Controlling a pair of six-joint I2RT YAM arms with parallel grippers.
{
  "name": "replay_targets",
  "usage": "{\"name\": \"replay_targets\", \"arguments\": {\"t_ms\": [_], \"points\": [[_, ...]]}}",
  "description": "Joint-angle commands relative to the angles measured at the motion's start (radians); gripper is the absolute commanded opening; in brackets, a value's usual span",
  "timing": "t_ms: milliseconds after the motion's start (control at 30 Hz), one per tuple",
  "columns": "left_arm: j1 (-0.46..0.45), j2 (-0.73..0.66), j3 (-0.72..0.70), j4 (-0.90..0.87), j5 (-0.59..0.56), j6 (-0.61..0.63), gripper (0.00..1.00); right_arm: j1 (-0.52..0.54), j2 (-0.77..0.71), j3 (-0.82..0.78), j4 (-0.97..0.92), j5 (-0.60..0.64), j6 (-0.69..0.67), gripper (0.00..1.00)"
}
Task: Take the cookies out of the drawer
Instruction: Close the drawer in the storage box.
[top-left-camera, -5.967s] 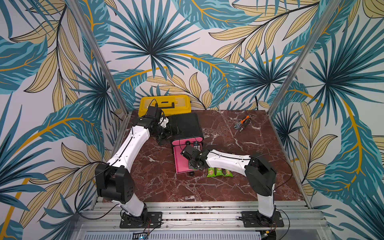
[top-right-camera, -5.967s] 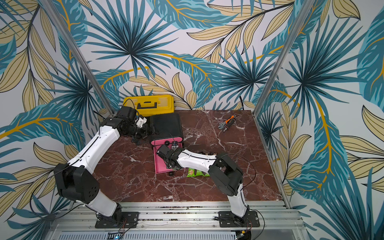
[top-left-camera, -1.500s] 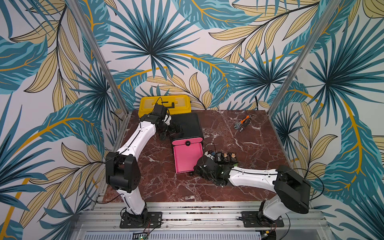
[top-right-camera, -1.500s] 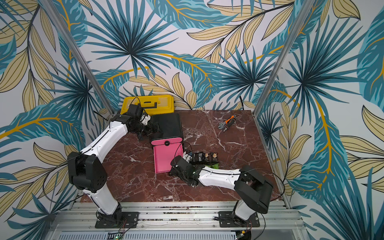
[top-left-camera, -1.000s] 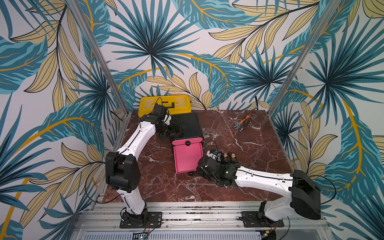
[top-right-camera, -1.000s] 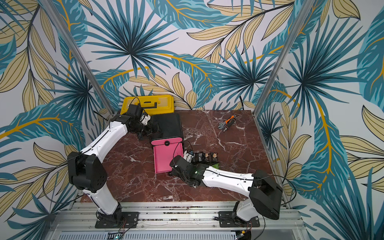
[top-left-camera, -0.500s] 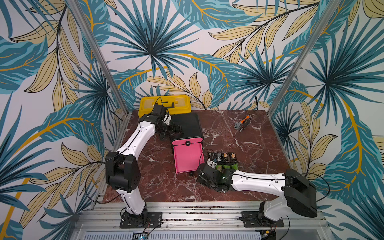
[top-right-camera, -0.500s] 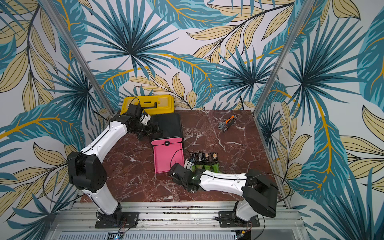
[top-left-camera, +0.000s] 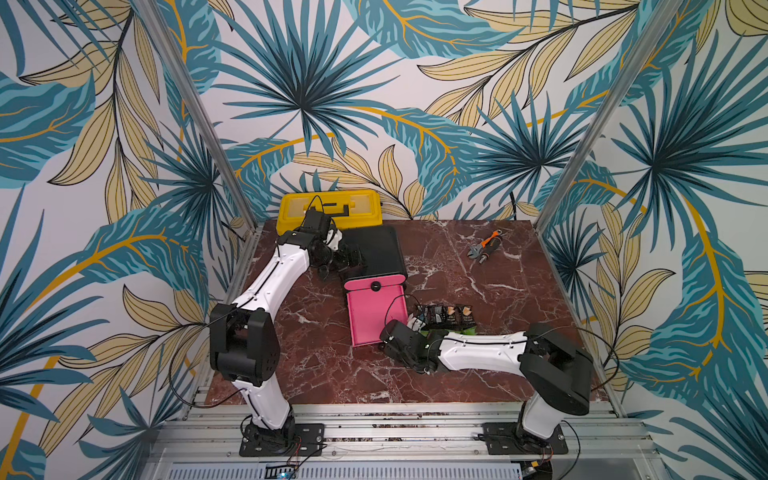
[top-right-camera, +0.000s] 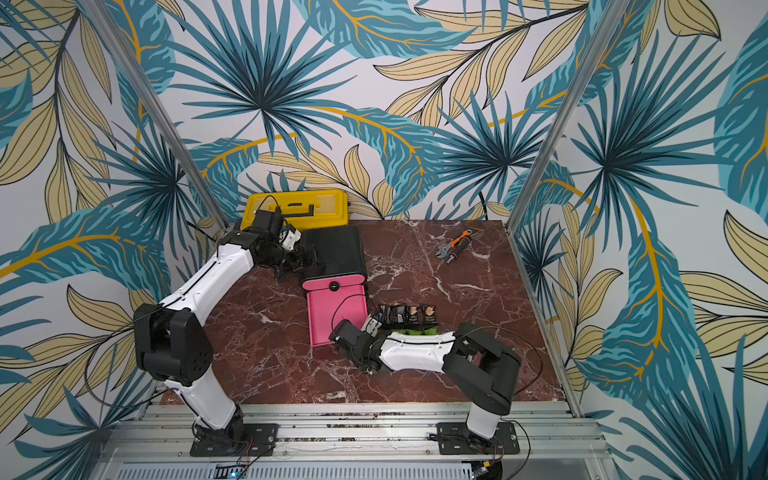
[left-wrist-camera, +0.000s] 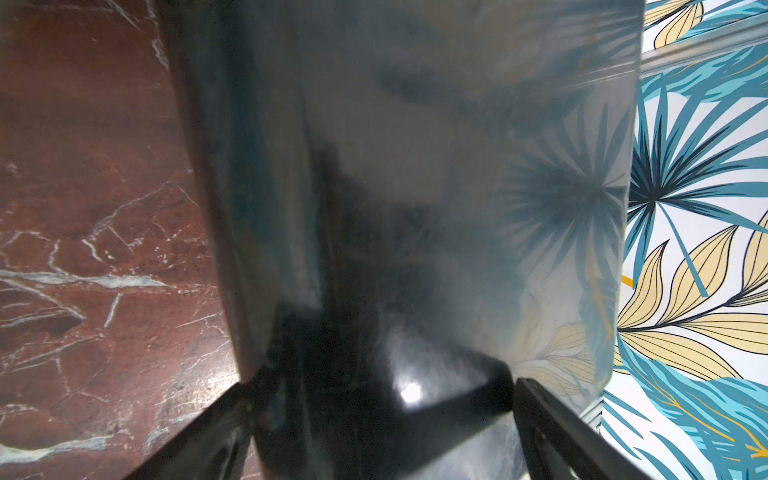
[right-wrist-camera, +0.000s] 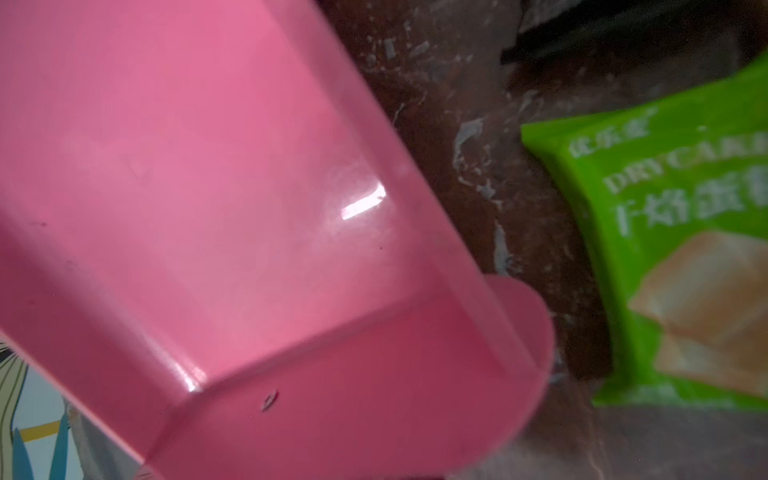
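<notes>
The cookies (top-left-camera: 446, 316) are out on the bench (top-left-camera: 478, 374), right beside the open pink drawer (top-left-camera: 374, 316).
In both top views a row of black packets (top-right-camera: 409, 313) sits just right of the drawer. The green packets (top-left-camera: 467, 331) lie close in front of them, partly under the right arm. The right end effector (top-left-camera: 387, 337) is down low at the drawer's front right corner, closed narrow; whether it grips anything cannot be told. Its wrist view looks onto the drawer's bare pink floor, with one green packet (right-wrist-camera: 665, 249) lying on the bench just beside the drawer's wall. Over on the far side, the left end effector (top-left-camera: 348, 261) sits against the left side of the black cabinet (top-left-camera: 376, 249), its fingers (left-wrist-camera: 195, 440) spread wide on that glossy surface.
</notes>
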Motion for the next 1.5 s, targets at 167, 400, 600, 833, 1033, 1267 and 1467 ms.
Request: {"name": "replay_targets", "arguments": {"t_ms": [167, 400, 600, 833, 1033, 1267, 1467], "points": [[0.001, 0.011, -0.010, -0.049, -0.024, 0.028, 1.00, -0.031, 0.001, 0.039, 0.117, 0.063, -0.042, 0.12], [0.002, -0.012, 0.010, -0.086, -0.060, 0.060, 1.00, -0.059, -0.021, 0.169, 0.014, 0.115, -0.176, 0.12], [0.000, -0.023, -0.021, -0.086, -0.058, 0.069, 1.00, -0.129, 0.008, 0.234, 0.013, 0.111, -0.233, 0.12], [0.003, -0.009, -0.017, -0.083, -0.048, 0.075, 1.00, -0.148, -0.019, 0.264, 0.043, 0.102, -0.269, 0.13], [0.006, 0.012, -0.007, -0.059, -0.004, 0.037, 1.00, -0.140, -0.162, 0.156, 0.054, 0.147, -0.239, 0.13], [0.007, 0.021, 0.030, -0.077, -0.007, 0.042, 1.00, -0.142, -0.236, -0.027, 0.200, 0.104, -0.169, 0.13], [0.008, 0.015, 0.037, -0.103, -0.005, 0.038, 1.00, -0.185, -0.064, 0.027, 0.371, -0.028, -0.145, 0.12]]}}
